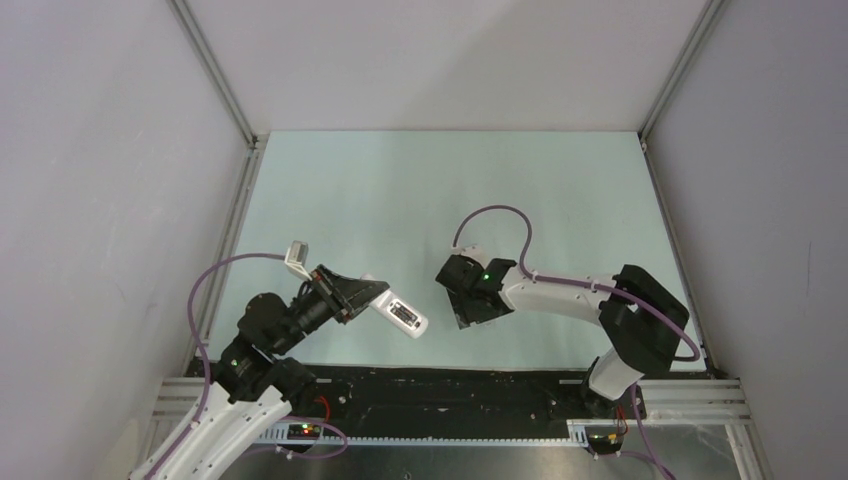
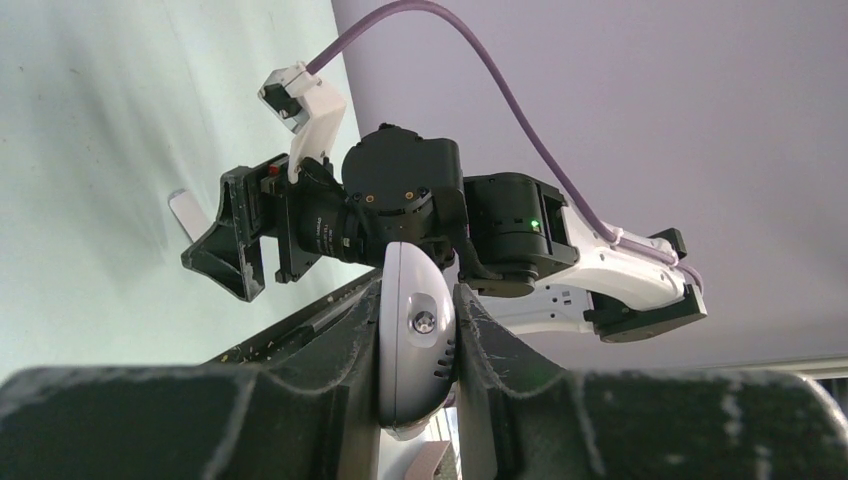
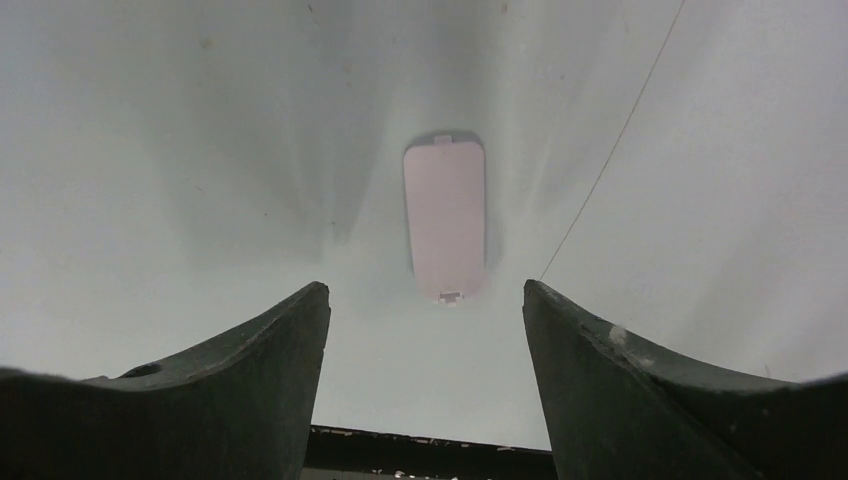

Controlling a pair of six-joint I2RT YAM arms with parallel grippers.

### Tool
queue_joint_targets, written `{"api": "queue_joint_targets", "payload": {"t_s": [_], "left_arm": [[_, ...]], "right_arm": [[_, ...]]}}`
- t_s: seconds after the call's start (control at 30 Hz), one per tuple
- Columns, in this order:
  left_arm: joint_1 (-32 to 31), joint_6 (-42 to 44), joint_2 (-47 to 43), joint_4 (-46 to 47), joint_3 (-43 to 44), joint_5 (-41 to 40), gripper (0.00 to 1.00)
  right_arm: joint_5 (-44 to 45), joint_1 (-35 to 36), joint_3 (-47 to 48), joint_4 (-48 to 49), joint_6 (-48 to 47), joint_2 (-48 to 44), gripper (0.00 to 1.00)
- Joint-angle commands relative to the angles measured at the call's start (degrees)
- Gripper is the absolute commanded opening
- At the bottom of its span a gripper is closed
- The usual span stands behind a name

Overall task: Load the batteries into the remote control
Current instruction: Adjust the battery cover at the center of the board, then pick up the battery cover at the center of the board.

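My left gripper [image 1: 368,296] is shut on the white remote control [image 1: 400,315] and holds it above the table near the front edge. In the left wrist view the remote [image 2: 412,330] stands edge-on, pinched between the jaws of the left gripper [image 2: 418,292]. My right gripper [image 1: 464,306] points down just right of the remote, open and empty. In the right wrist view it [image 3: 425,300] hovers over a plain white flat cover piece [image 3: 445,218] lying on the table. The cover also shows in the left wrist view [image 2: 186,213]. Batteries are in view in the remote's open compartment.
The pale green table mat [image 1: 420,190] stretches back to white walls with metal frame posts [image 1: 215,75]. A black strip [image 1: 450,385] runs along the near table edge. The right arm's purple cable [image 1: 495,215] loops above its wrist.
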Motion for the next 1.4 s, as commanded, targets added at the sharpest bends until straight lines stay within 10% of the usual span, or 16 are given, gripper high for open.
{"api": "queue_joint_targets", "payload": {"t_s": [0.0,1.37], "left_arm": [[0.0,1.0,0.5,1.8,1.2,-0.3,0.01],[0.1,0.6,0.0,1.8,0.3,-0.6,0.01]], "right_arm": [[-3.9,-1.7,-3.4,4.4,0.1,-3.6,0.75],[-4.7,-5.1,-8.9,7.2,-1.7,-4.4,0.32]]}}
